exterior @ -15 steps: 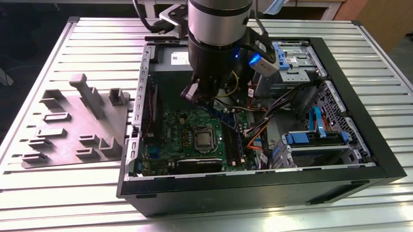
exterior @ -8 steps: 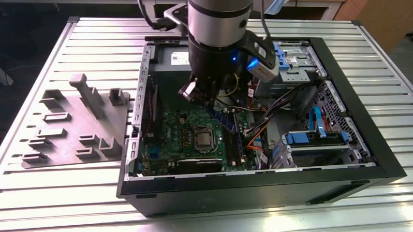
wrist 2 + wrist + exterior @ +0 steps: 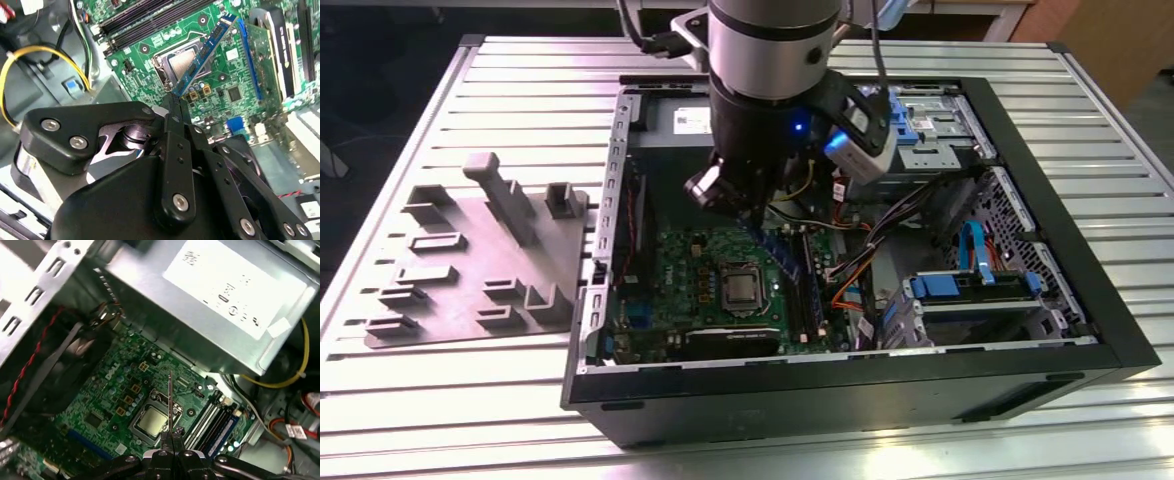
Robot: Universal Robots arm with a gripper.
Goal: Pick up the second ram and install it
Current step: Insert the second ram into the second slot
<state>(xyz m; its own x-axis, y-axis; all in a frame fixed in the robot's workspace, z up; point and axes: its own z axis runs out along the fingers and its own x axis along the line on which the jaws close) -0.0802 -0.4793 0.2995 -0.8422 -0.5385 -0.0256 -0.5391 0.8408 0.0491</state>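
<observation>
Gripper (image 3: 175, 102) clamped on the second ram (image 3: 207, 52), holding it tilted above the green motherboard (image 3: 150, 37) inside the computer case (image 3: 854, 388). Edge-on in the first wrist view, it's just a thin line, gripped end hidden.

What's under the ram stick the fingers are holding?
The green motherboard, near the edge of the CPU socket. The ram stick and the gripper cover the strip of board directly behind them.

Bright, even light; glare on steel chassis (image 3: 30, 285)
</observation>
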